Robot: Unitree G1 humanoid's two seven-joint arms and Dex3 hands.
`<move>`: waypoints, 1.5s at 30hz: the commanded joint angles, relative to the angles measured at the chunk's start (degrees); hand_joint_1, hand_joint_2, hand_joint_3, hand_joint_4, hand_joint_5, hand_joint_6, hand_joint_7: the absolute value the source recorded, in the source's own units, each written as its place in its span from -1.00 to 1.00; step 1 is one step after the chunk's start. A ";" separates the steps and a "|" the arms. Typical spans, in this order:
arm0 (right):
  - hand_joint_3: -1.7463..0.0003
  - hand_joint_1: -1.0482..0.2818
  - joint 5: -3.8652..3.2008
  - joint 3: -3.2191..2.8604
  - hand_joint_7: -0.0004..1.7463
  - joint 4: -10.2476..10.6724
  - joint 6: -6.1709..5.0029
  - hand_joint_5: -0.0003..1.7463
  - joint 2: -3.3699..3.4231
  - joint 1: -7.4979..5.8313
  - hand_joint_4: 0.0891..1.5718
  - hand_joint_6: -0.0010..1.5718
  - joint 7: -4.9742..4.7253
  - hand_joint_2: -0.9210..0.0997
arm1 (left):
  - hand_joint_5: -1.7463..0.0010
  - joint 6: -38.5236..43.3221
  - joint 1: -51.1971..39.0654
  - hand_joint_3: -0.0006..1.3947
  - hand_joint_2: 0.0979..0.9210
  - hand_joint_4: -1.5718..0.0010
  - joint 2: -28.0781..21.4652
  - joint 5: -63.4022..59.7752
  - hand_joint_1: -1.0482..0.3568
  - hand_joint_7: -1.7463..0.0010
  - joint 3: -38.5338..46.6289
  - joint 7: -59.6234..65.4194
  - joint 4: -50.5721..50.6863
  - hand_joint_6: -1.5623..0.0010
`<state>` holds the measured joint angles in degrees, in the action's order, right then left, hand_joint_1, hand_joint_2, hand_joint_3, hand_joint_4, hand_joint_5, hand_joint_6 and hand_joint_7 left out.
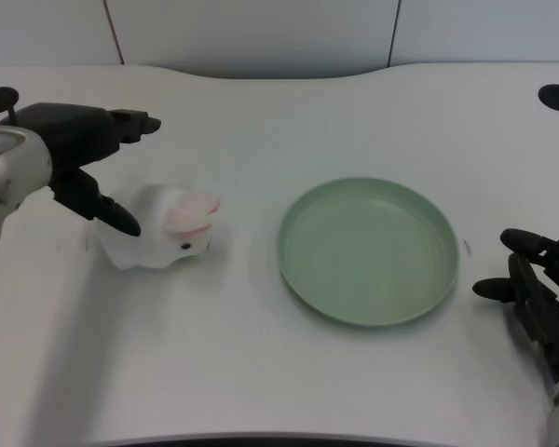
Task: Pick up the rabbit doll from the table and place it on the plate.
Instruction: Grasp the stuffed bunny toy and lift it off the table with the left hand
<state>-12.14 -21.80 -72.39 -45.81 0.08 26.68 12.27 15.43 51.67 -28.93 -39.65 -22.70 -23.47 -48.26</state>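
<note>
Just below and to the right of the left hand lies the rabbit, white with pink ears, on the table. The hand holds nothing; its fingers are spread wide, the upper ones reaching out level above the rabbit's back and the lower one slanting down so that its tip lies at the rabbit's near flank. Whether that tip touches the rabbit or only overlaps it from this angle, I cannot tell.

The step in hand looks to be the grasp. To do it well, the hand should come lower and a little further right, so that the rabbit's body sits between the upper fingers and the lower one before they close. The rabbit looks soft and rounded, so a grip across the body should hold better than one on the ears. It should close gently to avoid shoving it along the table. The plate lies well off to the hand's right, beyond the rabbit, so the carry is a lift and a sweep to the right.

Count: one rabbit, one plate, one table.
</note>
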 commanded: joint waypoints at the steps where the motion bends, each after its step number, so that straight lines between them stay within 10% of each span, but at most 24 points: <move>1: 0.67 -0.06 -0.06 -0.17 -0.32 0.27 -0.65 0.12 -0.62 -0.74 0.15 0.06 -0.09 -1.00 | 0.96 -0.03 4.52 -0.98 0.92 0.96 2.55 -0.14 -1.00 0.90 -1.81 0.92 -8.34 0.95; 21: 0.65 -0.10 0.52 0.87 -0.39 2.01 -0.94 0.07 -0.56 -2.70 0.04 0.04 -0.38 -1.00 | 0.94 -2.83 9.70 -1.00 0.83 0.88 12.26 -1.83 -1.00 0.88 -8.85 6.47 -27.01 0.86; 35: 0.64 -0.08 -2.58 -1.27 -0.39 2.10 -1.93 0.14 0.12 -3.32 0.09 0.06 4.70 -1.00 | 0.90 -2.21 6.71 -1.00 0.52 0.79 12.62 -9.79 -0.77 0.86 -17.89 19.72 -28.67 0.77; 40: 0.68 -0.10 -2.73 -1.64 -0.40 2.25 -2.73 0.16 0.31 -3.52 0.09 0.07 4.73 -1.00 | 0.89 -1.79 6.04 -0.99 0.50 0.76 12.63 -9.89 -0.73 0.86 -18.34 20.45 -29.35 0.73; 45: 0.67 -0.08 -4.07 -2.65 -0.41 1.94 -3.85 0.17 0.23 -3.21 0.08 0.08 7.74 -1.00 | 0.89 -1.31 5.00 -0.99 0.54 0.74 12.83 -9.40 -0.63 0.87 -17.92 22.66 -29.49 0.70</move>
<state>-15.17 -23.95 -70.38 -48.73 0.65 23.99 19.36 13.99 58.58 -15.64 -48.89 -40.43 -1.70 -76.97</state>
